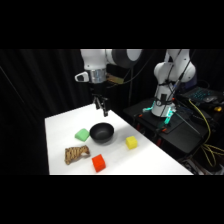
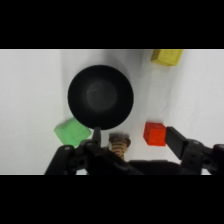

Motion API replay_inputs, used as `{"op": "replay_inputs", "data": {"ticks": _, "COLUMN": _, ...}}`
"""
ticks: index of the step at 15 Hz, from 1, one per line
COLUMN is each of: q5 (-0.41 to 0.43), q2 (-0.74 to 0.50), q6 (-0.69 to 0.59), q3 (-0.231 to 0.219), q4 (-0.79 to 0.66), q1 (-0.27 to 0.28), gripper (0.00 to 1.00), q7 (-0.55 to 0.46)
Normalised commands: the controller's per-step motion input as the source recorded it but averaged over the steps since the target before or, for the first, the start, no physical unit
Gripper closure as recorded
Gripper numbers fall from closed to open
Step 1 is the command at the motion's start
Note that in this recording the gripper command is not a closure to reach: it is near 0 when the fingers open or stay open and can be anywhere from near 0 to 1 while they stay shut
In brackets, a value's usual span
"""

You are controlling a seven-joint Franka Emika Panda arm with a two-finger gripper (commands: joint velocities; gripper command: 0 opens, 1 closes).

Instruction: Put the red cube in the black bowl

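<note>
On the white table our gripper hangs empty with fingers spread wide above the black bowl, while the red cube sits untouched well below and away from the fingers, so nothing is grasped yet.

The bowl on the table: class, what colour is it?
Black, slightly glossy. The bowl shows best in the wrist view.
</note>
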Motion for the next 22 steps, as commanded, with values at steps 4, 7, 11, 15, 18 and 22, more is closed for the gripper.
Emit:
{"op": "replay_inputs", "data": {"ticks": 4, "q5": -0.027, "q2": 0.03, "q6": 0.00, "q3": 0.076, "q4": 0.05, "q1": -0.016, "gripper": 0.00, "q7": 0.09}}
{"op": "replay_inputs", "data": {"ticks": 7, "q5": -0.059, "q2": 0.22, "q6": 0.02, "q3": 0.128, "q4": 0.28, "q1": 0.090, "gripper": 0.00, "q7": 0.34}}
{"op": "replay_inputs", "data": {"ticks": 11, "q5": -0.103, "q2": 0.48, "q6": 0.07, "q3": 0.069, "q4": 0.56, "q1": 0.114, "gripper": 0.00, "q7": 0.38}}
{"op": "replay_inputs", "data": {"ticks": 15, "q5": -0.134, "q2": 0.51, "q6": 0.29, "q3": -0.054, "q4": 0.46, "q1": 0.080, "gripper": 0.00, "q7": 0.30}}
{"op": "replay_inputs", "data": {"ticks": 18, "q5": -0.028, "q2": 0.34, "q6": 0.29, "q3": -0.082, "q4": 0.24, "q1": 0.092, "gripper": 0.00, "q7": 0.21}}
{"op": "replay_inputs", "data": {"ticks": 22, "q5": 0.032, "q2": 0.21, "q6": 0.21, "q3": -0.063, "q4": 0.15, "q1": 0.167, "gripper": 0.00, "q7": 0.21}}
